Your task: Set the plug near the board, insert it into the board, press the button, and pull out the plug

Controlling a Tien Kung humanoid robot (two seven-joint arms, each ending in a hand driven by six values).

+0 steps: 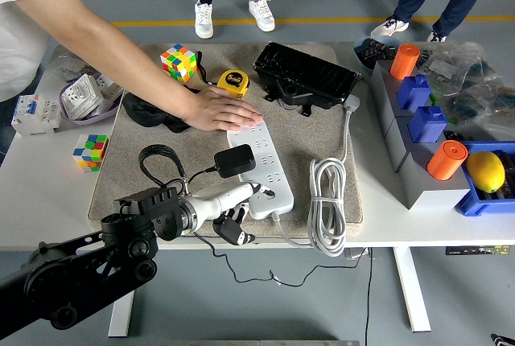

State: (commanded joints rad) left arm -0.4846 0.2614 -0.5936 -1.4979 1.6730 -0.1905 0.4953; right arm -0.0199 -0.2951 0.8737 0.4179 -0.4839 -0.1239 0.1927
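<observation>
1. Head view shows our left hand (233, 209) low at the near end of the white board (257, 161), by the table's near edge.
2. One finger points out onto the near end of the board. Our other fingers curl down under it. We hold nothing in that hand.
3. Only the tip of our right hand is in the picture, at the bottom right corner.
4. The black plug (235, 161) sits on the board, near its middle. We think it is pushed in, but we cannot see the pins. Its thin cord (165, 170) loops off to the left.
5. A person's hand (221, 111) lies flat on the far end of the board and holds it down.
6. We think the button step is the one going on. We cannot see the button under our finger.
7. What could go wrong: our finger may land beside the button and just push the board.
8. The board hangs close to the table edge, so a hard push could tip or slide it.
9. Our curled fingers could catch the thin cord and tug the plug loose too soon.
</observation>
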